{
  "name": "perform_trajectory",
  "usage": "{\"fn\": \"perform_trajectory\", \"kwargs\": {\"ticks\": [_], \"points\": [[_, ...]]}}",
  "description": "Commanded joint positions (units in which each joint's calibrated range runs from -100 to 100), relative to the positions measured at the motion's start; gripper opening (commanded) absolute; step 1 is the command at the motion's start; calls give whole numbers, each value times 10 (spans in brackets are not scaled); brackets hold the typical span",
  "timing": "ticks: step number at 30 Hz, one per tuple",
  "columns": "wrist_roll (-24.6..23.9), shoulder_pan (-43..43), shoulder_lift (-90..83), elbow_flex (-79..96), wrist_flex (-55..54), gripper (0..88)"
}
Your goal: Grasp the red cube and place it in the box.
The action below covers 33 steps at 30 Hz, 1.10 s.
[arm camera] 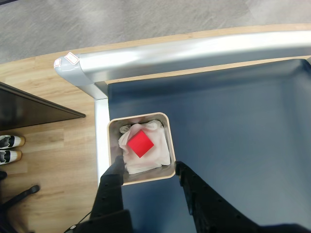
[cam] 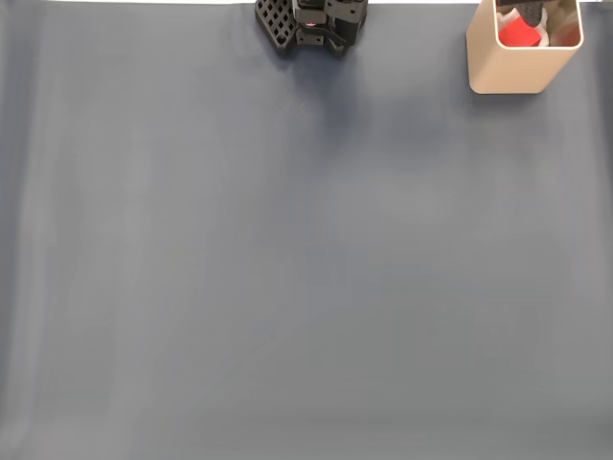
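Note:
The red cube (arm camera: 141, 144) lies inside the box (arm camera: 141, 115), on crumpled white material at its bottom. In the wrist view my gripper (arm camera: 147, 166) hangs open above the near side of the box. Its two dark fingers (arm camera: 114, 182) straddle the near rim and nothing is held between them. In the fixed view the beige box (cam: 508, 77) stands at the top right corner of the mat, with the red cube (cam: 517, 34) showing through its mouth. A dark part of the arm (cam: 533, 10) hangs over that mouth.
The arm's black base (cam: 311, 24) sits at the top middle of the blue-grey mat (cam: 287, 268). A silver table rail (arm camera: 194, 48) runs behind the box. Wooden floor and a pair of shoes (arm camera: 9, 148) lie beyond the table edge.

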Motion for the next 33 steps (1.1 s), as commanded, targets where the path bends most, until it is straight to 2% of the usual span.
{"fn": "perform_trajectory", "kwargs": {"ticks": [1, 10, 13, 18, 20, 33], "points": [[-2, -2, -15, -21, 2, 271], [0, 0, -19, -20, 1, 237], [0, 2, -20, -21, 1, 186], [0, 16, -24, -21, 4, 35], [-1, 24, -28, -21, 4, 1], [-3, 124, -28, -26, 2, 1]]}}
